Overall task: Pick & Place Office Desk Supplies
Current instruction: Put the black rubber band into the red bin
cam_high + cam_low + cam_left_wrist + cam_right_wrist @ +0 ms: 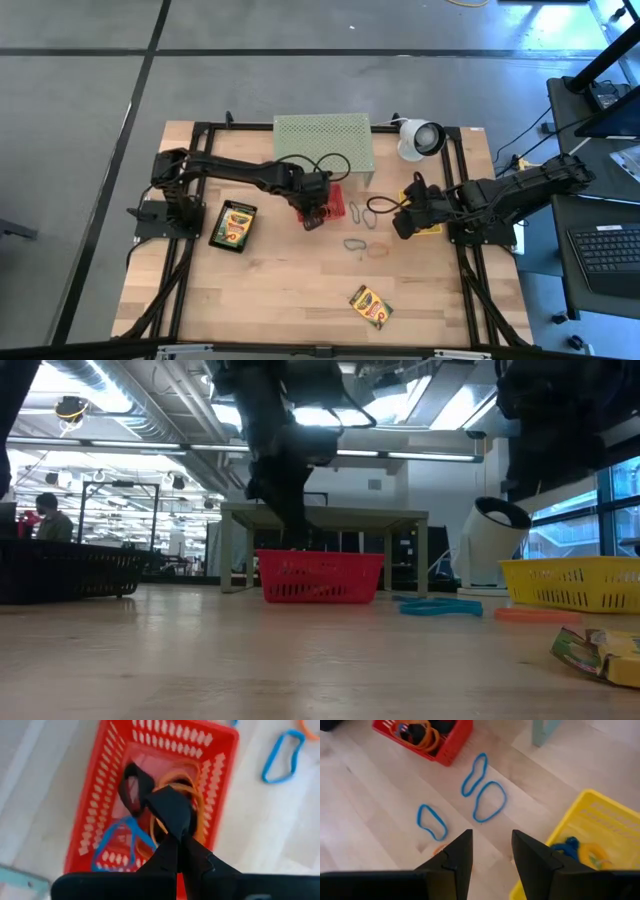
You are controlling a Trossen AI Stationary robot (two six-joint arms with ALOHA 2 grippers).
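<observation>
- Left gripper (175, 837) is hovering directly over the red basket (210, 750), fingers pressed fully together, holding a black band.
- Beneath its fingertips, orange bands (192, 780) and a blue band (117, 837) are lying inside that basket.
- Right gripper (491, 851) is waiting with fingers parted and empty, the yellow basket (590, 815) just beside it.
- Three blue rubber-band loops (489, 801) are lying on the table ahead of its fingers.
- Crayon boxes (233, 224) are resting well apart from both grippers.

Red basket (210, 750); yellow basket (600, 820); blue bands (489, 801); pale green mesh stand (322, 140).
</observation>
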